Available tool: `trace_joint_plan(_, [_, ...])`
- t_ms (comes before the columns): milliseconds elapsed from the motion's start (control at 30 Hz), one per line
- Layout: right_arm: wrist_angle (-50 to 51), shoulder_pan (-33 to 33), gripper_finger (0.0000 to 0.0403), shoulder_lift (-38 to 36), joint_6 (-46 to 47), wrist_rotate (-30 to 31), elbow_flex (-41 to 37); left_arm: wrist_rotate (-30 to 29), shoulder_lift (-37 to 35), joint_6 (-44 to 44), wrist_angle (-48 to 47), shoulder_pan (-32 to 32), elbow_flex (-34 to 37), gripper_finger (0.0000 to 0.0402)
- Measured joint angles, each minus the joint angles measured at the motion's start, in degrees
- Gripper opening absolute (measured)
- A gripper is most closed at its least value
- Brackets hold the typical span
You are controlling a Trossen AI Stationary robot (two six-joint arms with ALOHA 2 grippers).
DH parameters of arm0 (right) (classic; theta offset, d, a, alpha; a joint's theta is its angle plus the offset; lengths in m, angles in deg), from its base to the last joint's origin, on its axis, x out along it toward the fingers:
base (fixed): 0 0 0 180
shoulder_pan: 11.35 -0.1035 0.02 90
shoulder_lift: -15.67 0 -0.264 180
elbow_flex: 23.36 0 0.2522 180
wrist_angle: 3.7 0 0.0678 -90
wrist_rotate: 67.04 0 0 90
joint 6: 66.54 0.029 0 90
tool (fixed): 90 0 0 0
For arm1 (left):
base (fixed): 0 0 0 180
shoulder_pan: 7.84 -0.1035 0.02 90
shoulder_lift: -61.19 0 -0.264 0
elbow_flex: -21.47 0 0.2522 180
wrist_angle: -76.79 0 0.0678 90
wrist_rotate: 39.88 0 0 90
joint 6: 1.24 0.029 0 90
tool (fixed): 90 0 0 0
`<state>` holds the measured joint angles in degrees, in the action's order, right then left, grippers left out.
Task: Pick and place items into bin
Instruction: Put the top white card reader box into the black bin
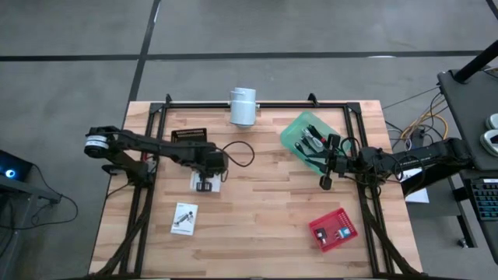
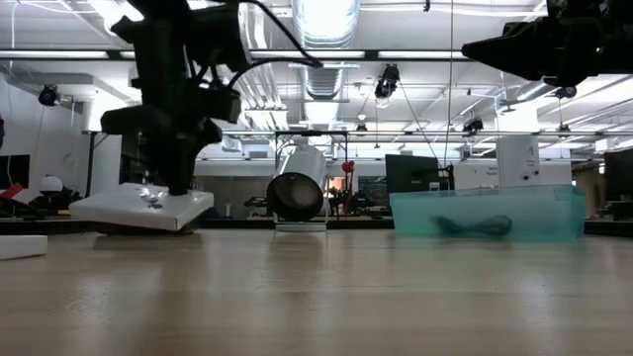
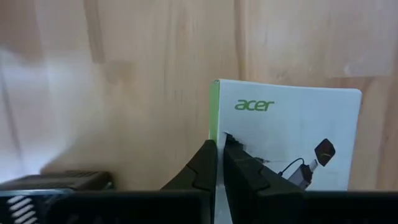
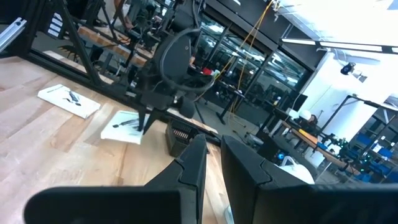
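A white flat packet (image 1: 198, 179) printed "acer" (image 3: 292, 137) lies left of the table's middle, and my left gripper (image 1: 206, 185) (image 3: 217, 146) is shut on it. A second white packet (image 1: 184, 218) (image 4: 68, 99) lies flat nearer the near edge. The green see-through bin (image 1: 299, 128) (image 2: 485, 213) stands far right of centre with black cords (image 1: 311, 144) inside. My right gripper (image 1: 325, 182) (image 4: 213, 143) hovers beside the bin's near side, pointing toward the left arm, its fingers a narrow gap apart and holding nothing. My left gripper pinches the packet's green-sided edge (image 3: 213, 124) between its two fingers, coming from above and pointing down. In the low view the packet (image 2: 138, 206) sits nearly level with a dark shadow beneath it; whether it is clear of the table I cannot tell.
A white cylinder (image 1: 242, 106) (image 2: 297, 193) lies at the far edge. A black slatted basket (image 1: 189, 136) (image 3: 56, 180) sits just beyond the left gripper. A red tray (image 1: 332, 229) lies near the near right corner. Bare wood stretches across the middle.
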<state>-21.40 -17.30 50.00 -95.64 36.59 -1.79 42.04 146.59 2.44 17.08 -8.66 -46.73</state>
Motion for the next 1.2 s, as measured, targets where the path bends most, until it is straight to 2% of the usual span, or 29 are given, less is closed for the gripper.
trace_joint_plan(233, [0.4,0.0,0.0038,0.0,0.8,0.0,0.0,-1.6,-0.1,5.0,-3.0,-0.3,-4.4,0.0002])
trace_joint_plan(400, [1.2,0.0,0.0038,0.0,0.5,0.0,0.0,-3.5,-0.4,8.9,-5.4,-3.1,-6.5,0.0002])
trace_joint_plan(733, [1.2,0.0,0.0038,0.0,0.4,0.0,0.0,-4.0,-3.8,11.5,-11.5,-15.3,-9.3,0.0002])
trace_joint_plan(967, [1.2,0.0,0.0038,0.0,0.4,0.0,0.0,-4.0,-9.2,20.5,-11.2,-24.1,-8.0,0.0002])
trace_joint_plan(1200, [1.2,0.0,0.0038,0.0,0.3,0.0,0.0,-3.8,-10.3,25.6,-10.3,-29.8,-7.7,0.0001])
